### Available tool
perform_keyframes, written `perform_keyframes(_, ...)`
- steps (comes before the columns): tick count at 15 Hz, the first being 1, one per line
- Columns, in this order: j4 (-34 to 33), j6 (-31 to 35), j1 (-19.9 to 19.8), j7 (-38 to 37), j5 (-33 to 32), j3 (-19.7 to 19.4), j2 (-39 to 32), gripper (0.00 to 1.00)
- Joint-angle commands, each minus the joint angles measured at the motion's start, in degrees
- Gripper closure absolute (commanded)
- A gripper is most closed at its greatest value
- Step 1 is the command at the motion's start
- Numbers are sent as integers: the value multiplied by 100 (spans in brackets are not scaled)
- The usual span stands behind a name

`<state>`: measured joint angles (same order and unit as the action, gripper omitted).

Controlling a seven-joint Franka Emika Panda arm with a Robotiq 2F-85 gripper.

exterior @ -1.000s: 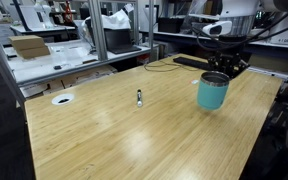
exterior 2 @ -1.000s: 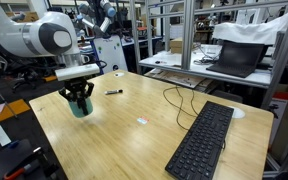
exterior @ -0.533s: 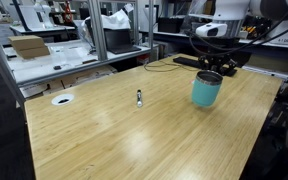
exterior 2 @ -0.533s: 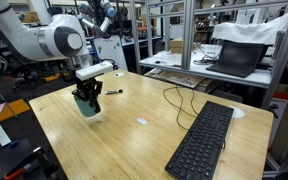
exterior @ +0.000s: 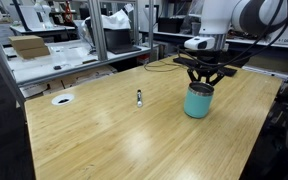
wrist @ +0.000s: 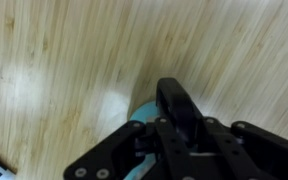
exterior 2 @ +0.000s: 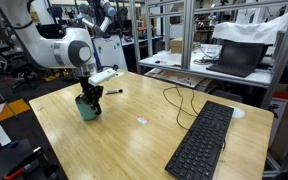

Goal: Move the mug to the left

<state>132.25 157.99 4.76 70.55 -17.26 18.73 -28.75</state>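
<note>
The teal mug (exterior: 197,103) stands upright at or just above the wooden table (exterior: 114,135). It also shows in an exterior view (exterior 2: 86,110) and as a teal patch under the fingers in the wrist view (wrist: 137,126). My gripper (exterior: 202,85) comes straight down onto the mug's top and is shut on its rim. It shows over the mug in an exterior view (exterior 2: 90,97) and fills the lower wrist view (wrist: 174,135). The mug's handle and most of its rim are hidden by the fingers.
A black marker lies flat on the table some way from the mug. A white disc (exterior: 62,99) lies near a table edge. A black keyboard (exterior 2: 199,140), a black cable (exterior 2: 174,98) and a small white scrap (exterior 2: 141,122) lie on the table.
My gripper has carried the mug across the table, toward the marker and a little lower. The other things have not moved.
</note>
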Motion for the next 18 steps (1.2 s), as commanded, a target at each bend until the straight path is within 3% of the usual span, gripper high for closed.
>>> perform_keyframes(1, -205, -53, -49, 367, 149, 209, -83, 95)
perform_keyframes(2, -246, -92, -39, 386, 167, 245, -96, 54)
perform_keyframes(4, -256, -153, -53, 398, 209, 295, -58, 49)
perform_keyframes(10, -178, -313, -68, 248, 374, 190, 142, 5)
perform_keyframes(14, -49, -600, -90, 68, 509, 37, 530, 0)
perform_keyframes(18, 270, -903, -405, -117, 1301, -43, 1301, 0)
